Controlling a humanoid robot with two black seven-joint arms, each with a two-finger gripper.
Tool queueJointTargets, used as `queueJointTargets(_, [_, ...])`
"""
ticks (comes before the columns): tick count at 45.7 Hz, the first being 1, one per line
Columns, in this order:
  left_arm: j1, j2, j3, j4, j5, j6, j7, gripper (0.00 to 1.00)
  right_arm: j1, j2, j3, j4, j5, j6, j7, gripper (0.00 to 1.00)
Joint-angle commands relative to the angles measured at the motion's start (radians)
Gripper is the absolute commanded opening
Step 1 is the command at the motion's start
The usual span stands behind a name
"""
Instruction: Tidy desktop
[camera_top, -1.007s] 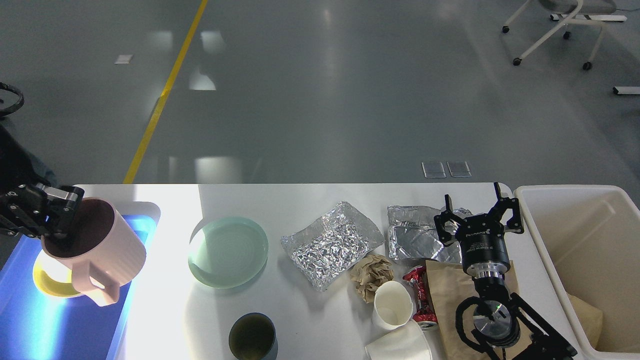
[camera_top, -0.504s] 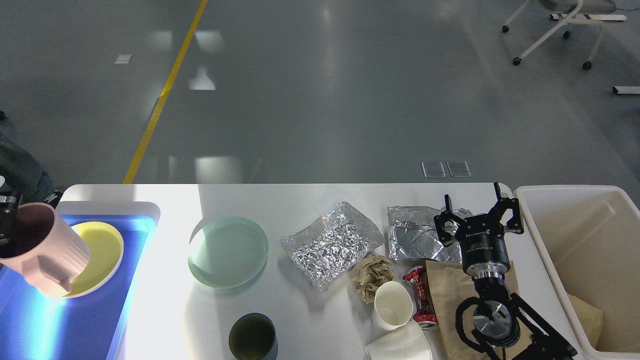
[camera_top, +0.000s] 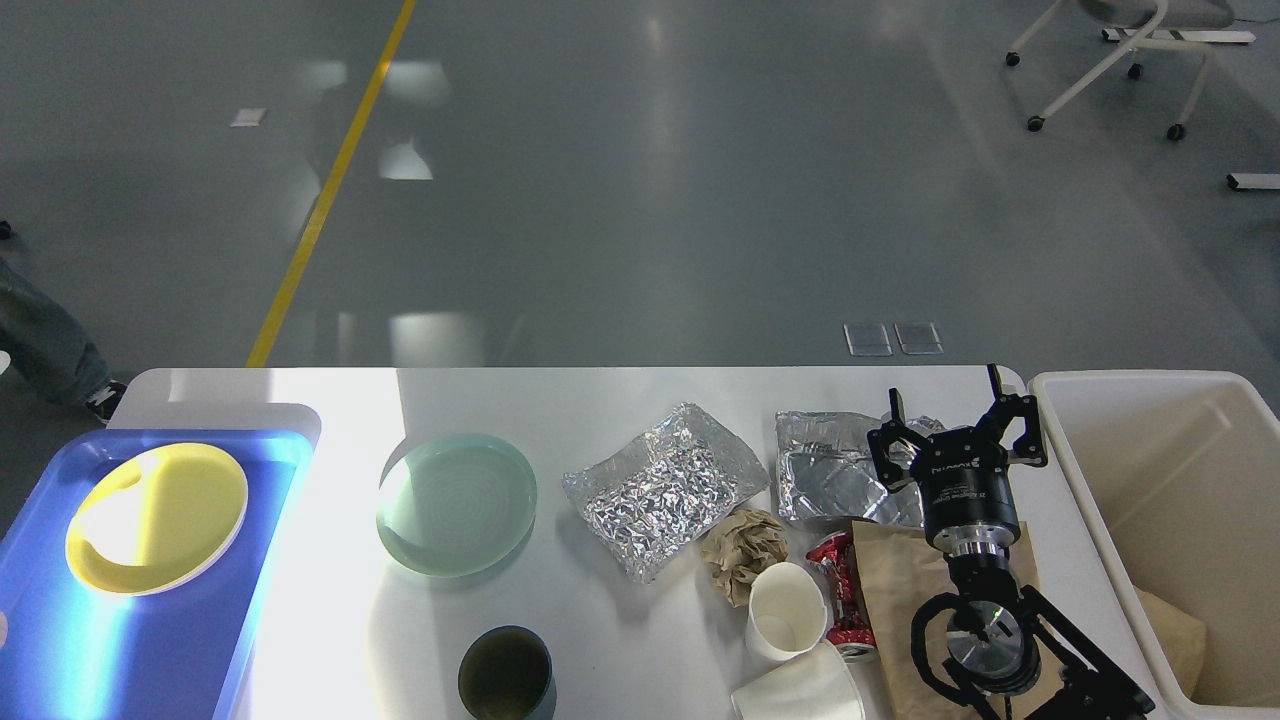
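The right gripper (camera_top: 958, 410), a black two-fingered claw on a round black wrist with a bright metal collar, stands with its fingers spread wide and holds nothing; it hangs over the far right part of the desktop (camera_top: 600, 395), a large white matte tabletop with rounded corners that fills the lower half of the view. The left gripper is out of sight. Directly under and just left of the spread fingers lies a flattened, shiny square of aluminium foil (camera_top: 835, 475). Nearer the robot, beneath the wrist, a creased brown paper bag (camera_top: 895, 590) overlaps a crushed red drink can (camera_top: 838, 590). Farther left sit a crinkled silver foil packet (camera_top: 665, 485), a crumpled ball of brown paper (camera_top: 745, 550), and two white paper cups (camera_top: 785, 610), one upright and one tipped on its side. Well to the left rest a smooth pale green round plate (camera_top: 456, 503) and a dark cylindrical cup (camera_top: 506, 675). At the far left edge a glossy blue tray (camera_top: 200, 640) carries a round yellow plate (camera_top: 157, 517). Just right of the gripper stands a beige plastic bin (camera_top: 1090, 510).
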Motion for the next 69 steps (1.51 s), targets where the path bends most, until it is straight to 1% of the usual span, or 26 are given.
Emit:
queueJointTargets(1, [0.198, -0.002, -0.177, 0.087, 0.001, 0.0, 0.003, 0.03, -0.001, 0.0, -0.001, 0.0, 0.0, 0.001, 0.0, 1.0])
queueJointTargets(4, [0.29, -0.011, -0.252, 0.121, 0.001, 0.004, 0.0, 0.03, -0.001, 0.0, -0.001, 0.0, 0.0, -0.001, 0.0, 1.0])
queueJointTargets(8, [0.376, -0.037, -0.327, 0.171, 0.003, 0.043, 0.0, 0.04, -0.001, 0.0, 0.001, 0.0, 0.0, -0.001, 0.0, 1.0])
queueJointTargets(14, [0.451, -0.064, -0.384, 0.205, 0.0, 0.098, 0.001, 0.05, -0.001, 0.0, 0.001, 0.0, 0.0, -0.001, 0.0, 1.0])
queueJointTargets(18, [0.479, -0.064, -0.423, 0.222, -0.005, 0.126, -0.003, 0.05, -0.001, 0.0, -0.001, 0.0, 0.0, -0.001, 0.0, 1.0])
queueJointTargets(21, [0.513, -0.065, -0.456, 0.257, -0.008, 0.13, -0.011, 0.05, -0.001, 0.0, 0.001, 0.0, 0.0, -0.001, 0.0, 1.0])
queueJointTargets(27, [0.586, -0.068, -0.51, 0.267, -0.002, 0.13, -0.023, 0.06, -0.001, 0.0, -0.001, 0.0, 0.0, 0.001, 0.0, 1.0])
queueJointTargets(35, [0.613, -0.093, -0.512, 0.267, -0.002, 0.13, -0.023, 0.06, 0.001, 0.0, 0.001, 0.0, 0.0, 0.001, 0.0, 1.0])
queueJointTargets(43, [0.64, -0.093, -0.525, 0.27, -0.002, 0.141, -0.04, 0.06, -0.001, 0.0, 0.001, 0.0, 0.001, -0.001, 0.0, 1.0])
queueJointTargets(47, [0.643, -0.093, -0.527, 0.271, 0.0, 0.143, -0.04, 0.07, 0.001, 0.0, 0.001, 0.0, 0.001, -0.001, 0.0, 1.0])
queueJointTargets(54, [0.651, -0.094, -0.527, 0.273, -0.002, 0.173, -0.04, 0.08, -0.001, 0.0, 0.001, 0.0, 0.001, 0.001, 0.0, 1.0])
queueJointTargets(59, [0.652, -0.094, -0.527, 0.274, -0.002, 0.176, -0.04, 0.1, 0.001, 0.0, 0.001, 0.0, 0.0, 0.001, 0.0, 1.0])
queueJointTargets(61, [0.652, -0.094, -0.529, 0.273, -0.003, 0.178, -0.04, 0.14, -0.001, 0.0, -0.001, 0.0, 0.0, -0.001, 0.0, 1.0])
queueJointTargets(63, [0.652, -0.094, -0.529, 0.273, -0.005, 0.178, -0.038, 0.23, 0.001, 0.0, -0.001, 0.0, 0.001, -0.001, 0.0, 1.0])
queueJointTargets(65, [0.652, -0.094, -0.529, 0.273, -0.003, 0.184, -0.037, 0.38, 0.001, 0.0, 0.001, 0.0, 0.0, 0.001, 0.0, 1.0])
queueJointTargets(68, [0.652, -0.094, -0.527, 0.271, -0.019, 0.202, -0.042, 0.67, 0.001, 0.0, 0.001, 0.0, 0.0, 0.001, 0.0, 1.0])
queueJointTargets(69, [0.652, -0.094, -0.527, 0.27, -0.022, 0.205, -0.042, 0.73, 0.001, 0.0, -0.001, 0.0, 0.0, -0.001, 0.0, 1.0])
